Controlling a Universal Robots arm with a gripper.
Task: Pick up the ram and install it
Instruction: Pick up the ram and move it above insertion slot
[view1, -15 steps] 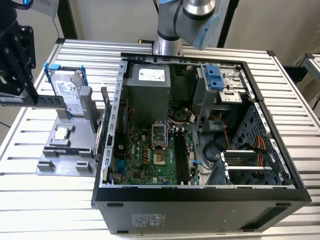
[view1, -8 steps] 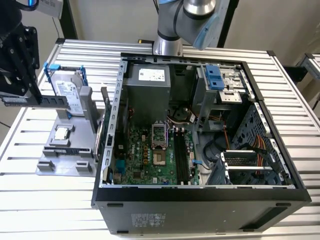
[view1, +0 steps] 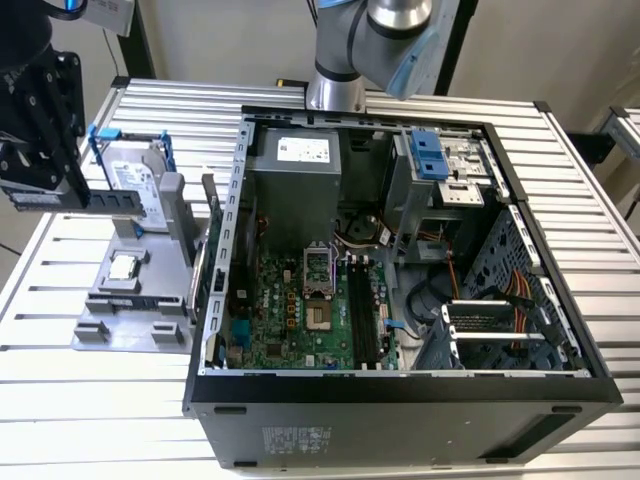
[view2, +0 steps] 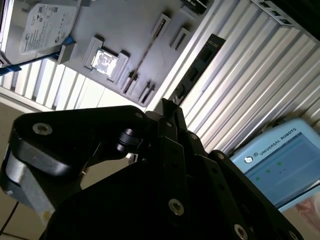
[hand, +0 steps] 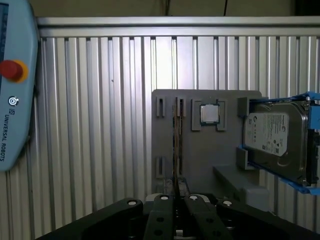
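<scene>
Gripper: your gripper stands at the exterior view's left, beside the open computer case, its fingers clamped together on the ram.
Ram: you hold it level and lengthwise, raised above the grey fixture plate. In the first wrist view the ram shows edge-on, running out from the fingertips.
Fixture plate: it carries a processor chip and the hard drive in its blue bracket.
Motherboard: the motherboard lies inside the case. Its memory slots are well apart from the ram.
</scene>
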